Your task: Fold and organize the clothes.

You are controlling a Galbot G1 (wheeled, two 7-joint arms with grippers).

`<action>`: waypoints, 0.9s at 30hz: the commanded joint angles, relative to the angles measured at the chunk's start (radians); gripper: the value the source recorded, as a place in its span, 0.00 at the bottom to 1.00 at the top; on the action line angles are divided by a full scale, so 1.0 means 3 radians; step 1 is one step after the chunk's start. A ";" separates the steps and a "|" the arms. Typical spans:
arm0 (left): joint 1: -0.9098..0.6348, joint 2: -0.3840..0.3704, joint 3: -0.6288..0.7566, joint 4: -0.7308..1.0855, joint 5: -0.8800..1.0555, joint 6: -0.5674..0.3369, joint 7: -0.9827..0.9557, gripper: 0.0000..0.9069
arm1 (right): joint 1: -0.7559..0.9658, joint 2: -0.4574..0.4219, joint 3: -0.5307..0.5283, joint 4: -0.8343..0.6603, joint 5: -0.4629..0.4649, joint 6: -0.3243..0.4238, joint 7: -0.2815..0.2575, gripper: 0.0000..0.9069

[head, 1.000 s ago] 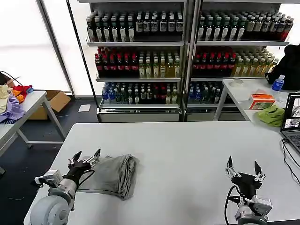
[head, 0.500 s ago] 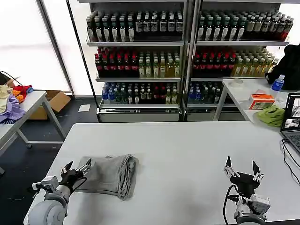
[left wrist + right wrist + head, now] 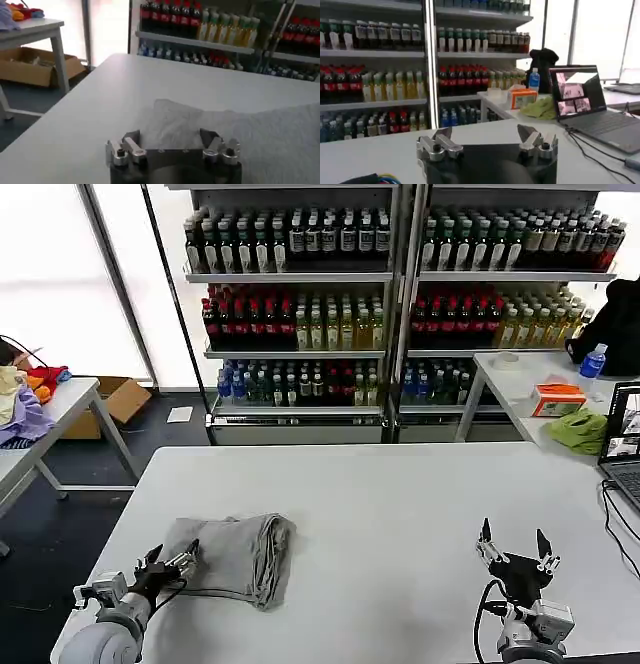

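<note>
Legible text: none. Bottle labels on the shelves (image 3: 300,324) and the laptop screen (image 3: 577,90) are too small to read.

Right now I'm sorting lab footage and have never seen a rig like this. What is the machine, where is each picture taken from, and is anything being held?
It is a two-armed robot, and each arm ends in a two-fingered pincer. The wide picture comes from a camera on its head, looking down at a white table. The other two come from cameras on its wrists, each looking out over its own fingers. On the table lies a folded grey garment. The left pincer sits at the garment's near edge, open and gripping nothing. The right pincer waits over bare table on the other side, open and empty. Behind stand shelves of bottled drinks, and a side table holds a laptop.
</note>
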 commanded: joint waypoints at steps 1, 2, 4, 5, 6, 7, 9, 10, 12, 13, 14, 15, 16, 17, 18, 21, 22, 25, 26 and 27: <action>0.0047 -0.0016 0.0006 0.0050 0.0002 0.0009 0.0073 0.00 | 0.0002 -0.0003 -0.0001 -0.0010 0.0003 0.0004 0.0005 1.00; 0.0051 -0.0020 0.0009 0.0051 0.0004 0.0006 0.0075 0.00 | 0.0001 -0.0007 -0.0003 -0.0010 0.0004 0.0004 0.0006 1.00; 0.0053 -0.0030 0.0010 0.0057 0.0004 0.0002 0.0073 0.00 | 0.0003 -0.0015 -0.0005 -0.0003 0.0006 0.0004 0.0003 1.00; 0.0050 -0.0037 0.0009 0.0061 0.0008 -0.0006 0.0073 0.00 | 0.0007 -0.0018 -0.0005 -0.0002 0.0007 0.0002 0.0003 1.00; 0.0046 -0.0048 0.0004 0.0072 0.0011 -0.0018 0.0070 0.00 | 0.0012 -0.0020 -0.0004 -0.0003 0.0008 0.0000 0.0005 1.00; 0.0043 -0.0051 0.0000 0.0079 0.0011 -0.0021 0.0066 0.00 | 0.0015 -0.0024 -0.0003 -0.0003 0.0010 -0.0001 0.0005 1.00; 0.0043 -0.0056 -0.0010 0.0082 0.0014 -0.0041 0.0065 0.00 | 0.0021 -0.0034 -0.0002 -0.0001 0.0013 -0.0003 0.0006 1.00; 0.0042 -0.0058 -0.0023 0.0081 0.0015 -0.0056 0.0056 0.00 | 0.0025 -0.0038 -0.0002 -0.0001 0.0016 -0.0005 0.0007 1.00; 0.0013 -0.0064 -0.0094 0.0078 0.0013 -0.0083 0.0024 0.00 | 0.0033 -0.0047 0.0000 -0.0002 0.0021 -0.0009 0.0007 1.00; 0.0003 -0.0055 -0.0140 0.0069 0.0010 -0.0088 0.0010 0.00 | 0.0039 -0.0053 0.0001 -0.0006 0.0023 -0.0010 0.0007 1.00; -0.0017 -0.0031 -0.0191 0.0061 0.0011 -0.0103 -0.0010 0.00 | 0.0045 -0.0059 0.0002 -0.0008 0.0024 -0.0013 0.0006 1.00; -0.0024 0.0001 -0.0265 0.0049 0.0009 -0.0111 -0.0013 0.00 | 0.0054 -0.0064 0.0001 -0.0013 0.0026 -0.0015 0.0008 1.00; -0.0032 0.0043 -0.0365 0.0035 -0.0003 -0.0114 -0.0010 0.00 | 0.0061 -0.0069 0.0001 -0.0020 0.0030 -0.0015 0.0008 1.00; -0.0040 0.0090 -0.0492 0.0025 -0.0006 -0.0126 -0.0011 0.00 | 0.0071 -0.0075 0.0000 -0.0026 0.0033 -0.0015 0.0010 1.00; -0.0054 0.0183 -0.0639 0.0022 0.0000 -0.0138 -0.0007 0.00 | 0.0089 -0.0079 -0.0004 -0.0047 0.0035 -0.0015 0.0014 1.00; -0.0089 0.0474 -0.1011 0.0032 -0.0029 -0.0142 0.0006 0.00 | 0.0123 -0.0092 -0.0013 -0.0073 0.0057 -0.0016 0.0015 1.00; -0.0098 0.0568 -0.1102 0.0056 -0.0021 -0.0146 0.0018 0.00 | 0.0132 -0.0096 -0.0017 -0.0078 0.0064 -0.0016 0.0015 1.00; -0.0103 0.0886 -0.1361 0.0107 0.0051 -0.0140 0.0094 0.00 | 0.0169 -0.0098 -0.0031 -0.0130 0.0081 -0.0012 0.0019 1.00; -0.0102 0.1009 -0.1424 0.0110 0.0118 -0.0139 0.0129 0.00 | 0.0180 -0.0094 -0.0039 -0.0150 0.0084 -0.0008 0.0020 1.00; -0.0090 0.1068 -0.1446 0.0084 0.0159 -0.0139 0.0155 0.00 | 0.0188 -0.0089 -0.0044 -0.0164 0.0086 -0.0006 0.0020 1.00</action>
